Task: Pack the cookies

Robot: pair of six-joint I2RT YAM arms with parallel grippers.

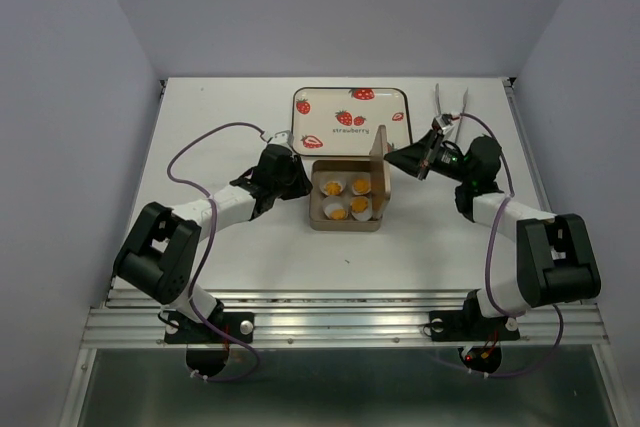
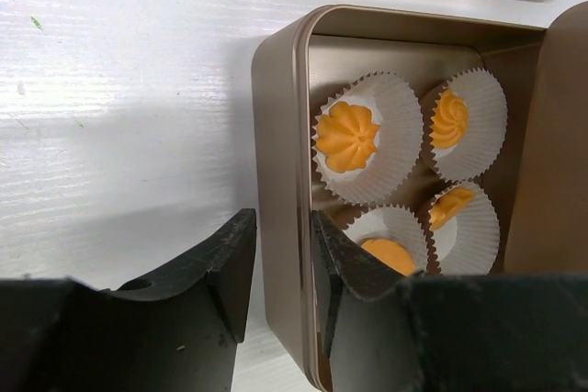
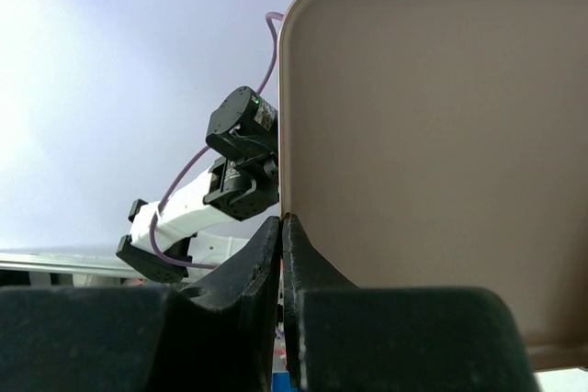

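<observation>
Pinching the box [image 2: 276, 89] wall, the left claw [image 2: 281, 227] steadied it (all four cookies [image 2: 347, 135] sat inside) so the near-shut, empty right claw [image 3: 282, 227] could probably push the lid [image 3: 432, 162] down.

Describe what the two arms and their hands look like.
The left arm and right arm both have bulky black joint housings linked by white segments, and a thin purple cable loops along each. The left hand and right hand are matte black, each with two blocky, angular fingers. Small pale lettering is visible on a black joint housing.
</observation>
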